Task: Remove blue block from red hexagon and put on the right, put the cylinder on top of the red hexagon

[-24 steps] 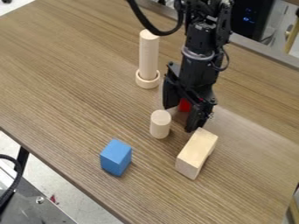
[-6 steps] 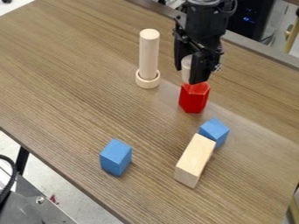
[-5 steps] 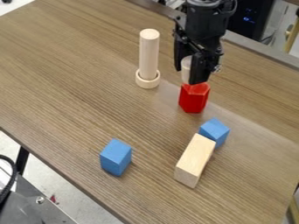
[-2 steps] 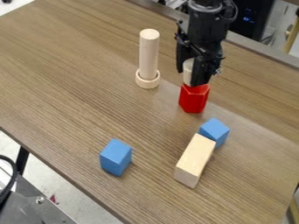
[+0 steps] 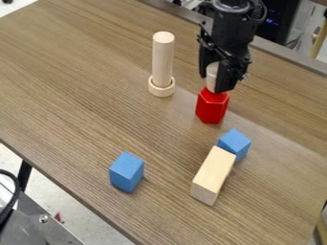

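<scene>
Final placing step — pale wooden cylinder (image 5: 212,78) over the red hexagonal block (image 5: 211,108).
The black gripper's (image 5: 216,80) jaws grip the cylinder; next comes centring it, then a gentle release — contact beneath is hard to tell.

Soft, fairly bright light falls over the bench (image 5: 76,100), seemingly from above. A pale sheen washes across the wood grain on the right side, beyond the red hexagon (image 5: 212,109), whose upper rim catches lighter glints. The long wooden block (image 5: 214,173) has a bright top and a duller end; the larger blue block (image 5: 125,173) likewise shows a darker side, with a faint, soft-edged shadow at its foot. The black pincer (image 5: 213,84) swallows most light, keeping only small highlights. Tiny blue lights (image 5: 272,21) glow in the dark background.
</scene>
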Robot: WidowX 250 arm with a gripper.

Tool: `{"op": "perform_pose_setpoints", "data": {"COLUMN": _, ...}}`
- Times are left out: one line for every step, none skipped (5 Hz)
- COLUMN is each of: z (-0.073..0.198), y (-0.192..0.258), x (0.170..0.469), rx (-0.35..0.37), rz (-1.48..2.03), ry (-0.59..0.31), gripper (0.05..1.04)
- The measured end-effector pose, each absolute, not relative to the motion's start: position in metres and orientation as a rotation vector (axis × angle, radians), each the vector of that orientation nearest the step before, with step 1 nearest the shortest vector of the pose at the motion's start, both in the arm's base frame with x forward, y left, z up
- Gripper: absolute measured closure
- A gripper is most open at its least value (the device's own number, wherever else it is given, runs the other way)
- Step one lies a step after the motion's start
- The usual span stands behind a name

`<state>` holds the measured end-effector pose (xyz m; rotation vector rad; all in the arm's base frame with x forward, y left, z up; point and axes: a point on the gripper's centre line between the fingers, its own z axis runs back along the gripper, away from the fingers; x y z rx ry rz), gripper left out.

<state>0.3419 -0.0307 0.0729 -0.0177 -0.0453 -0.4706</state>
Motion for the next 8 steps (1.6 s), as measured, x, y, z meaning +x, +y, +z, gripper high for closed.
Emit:
{"op": "perform_pose_setpoints", "data": {"z": 0.072, "y": -0.036, "x": 0.341, "rx": -0.015, "rz": -0.483, "ry": -0.041, "gripper": 0.520}}
{"op": "perform_pose_setpoints", "data": {"z": 0.072, "y": -0.038, "x": 0.341, "rx": -0.009, "rz": -0.488, "ry": -0.041, "gripper": 0.520}}
{"op": "perform_pose_setpoints", "data": {"z": 0.075, "y": -0.036, "x": 0.343, "rx": 0.003, "rz": -0.485, "ry": -0.040, "gripper": 0.469}}
{"op": "perform_pose_setpoints", "data": {"z": 0.070, "y": -0.033, "x": 0.342, "rx": 0.019, "rz": -0.487, "ry": -0.016, "gripper": 0.175}}
{"op": "perform_pose_setpoints", "data": {"z": 0.070, "y": -0.032, "x": 0.342, "rx": 0.026, "rz": -0.487, "ry": -0.014, "gripper": 0.079}}
{"op": "perform_pose_setpoints", "data": {"z": 0.070, "y": -0.032, "x": 0.341, "rx": 0.023, "rz": -0.487, "ry": -0.013, "gripper": 0.084}}
{"op": "perform_pose_setpoints", "data": {"z": 0.070, "y": -0.037, "x": 0.341, "rx": -0.006, "rz": -0.491, "ry": -0.017, "gripper": 0.084}}
{"op": "perform_pose_setpoints", "data": {"z": 0.104, "y": -0.040, "x": 0.337, "rx": -0.048, "rz": -0.505, "ry": -0.114, "gripper": 0.084}}
